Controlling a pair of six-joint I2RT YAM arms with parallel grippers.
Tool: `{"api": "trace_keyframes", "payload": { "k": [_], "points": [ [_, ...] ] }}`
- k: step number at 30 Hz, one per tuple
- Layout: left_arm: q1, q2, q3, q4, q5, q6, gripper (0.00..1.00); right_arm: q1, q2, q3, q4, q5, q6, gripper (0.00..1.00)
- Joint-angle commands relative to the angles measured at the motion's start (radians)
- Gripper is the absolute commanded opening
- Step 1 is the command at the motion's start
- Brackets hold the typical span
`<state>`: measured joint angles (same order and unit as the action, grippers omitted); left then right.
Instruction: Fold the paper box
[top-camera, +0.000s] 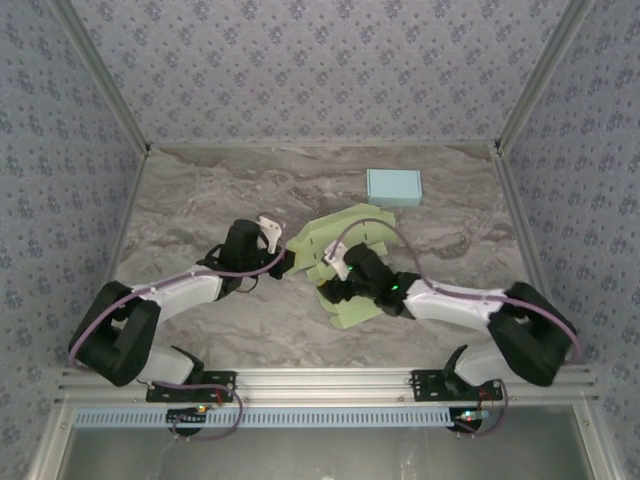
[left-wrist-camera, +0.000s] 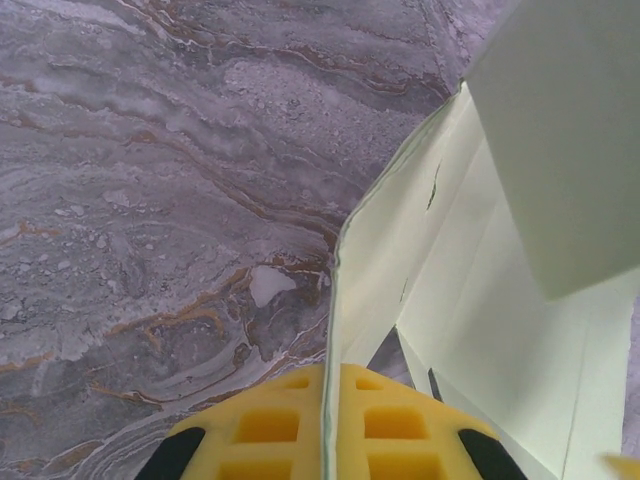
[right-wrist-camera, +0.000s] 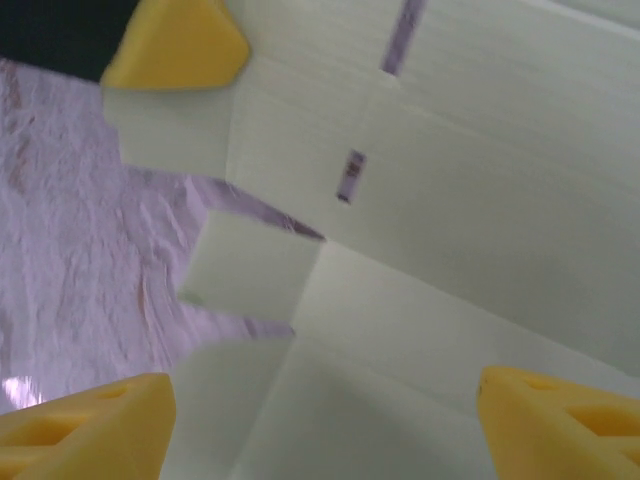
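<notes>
The box (top-camera: 340, 252), pale green and part-folded, lies mid-table just ahead of both my wrists, w/ some panels raised.

My L gripper (left-wrist-camera: 328, 415) is closed hard on the box. The pads (left-wrist-camera: 270, 425) meet on the thin upright edge of one panel at the box's left side, and the sheet runs straight up between them. Past the clamp the panel spreads to the right, w/ a flap (left-wrist-camera: 560, 140) tilted above it.

My R gripper (right-wrist-camera: 325, 425) has its fingers wide apart and holds nothing. It hovers over the box's inner face, w/ yellow fingertips (right-wrist-camera: 90, 430) at either side of a flat panel. Contact w/ the panel: cannot tell. A small tab (right-wrist-camera: 255, 265) and narrow slots (right-wrist-camera: 350, 175) lie ahead. One L pad sits beyond the tab, off to the left of my R gripper's middle.

The table (top-camera: 190, 210) is grey marble-pattern. A blue box (top-camera: 393, 186), closed, sits at the far side, apart from the green one.
</notes>
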<state>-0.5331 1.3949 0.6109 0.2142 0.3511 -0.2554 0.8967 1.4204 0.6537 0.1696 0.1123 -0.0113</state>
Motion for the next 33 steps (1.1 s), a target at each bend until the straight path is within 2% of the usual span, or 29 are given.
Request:
{"api": "trace_keyframes", "payload": {
  "k": [1,6,12,18,22,28,33],
  "points": [
    [0.016,0.005,0.038,-0.005,0.046,-0.019,0.0,0.055,0.1,0.084,0.159,0.198,0.203,0.81],
    [0.023,0.013,0.032,0.013,0.051,-0.022,0.0,0.091,0.212,0.19,0.081,0.284,0.298,0.81],
    [0.036,0.04,0.038,0.022,0.058,-0.023,0.0,0.111,0.257,0.21,0.041,0.241,0.358,0.8],
    [0.038,0.048,0.039,0.031,0.065,-0.019,0.0,0.113,0.293,0.221,-0.02,0.32,0.401,0.78],
    [0.038,0.053,0.031,0.036,0.055,0.001,0.0,0.096,0.283,0.213,-0.051,0.336,0.399,0.74],
    [0.036,0.057,0.02,0.02,0.025,0.08,0.0,0.038,0.201,0.129,-0.03,0.302,0.433,0.57],
    [0.028,0.069,0.016,0.013,0.009,0.147,0.0,-0.018,0.133,0.063,0.002,0.199,0.435,0.59]
  ]
}}
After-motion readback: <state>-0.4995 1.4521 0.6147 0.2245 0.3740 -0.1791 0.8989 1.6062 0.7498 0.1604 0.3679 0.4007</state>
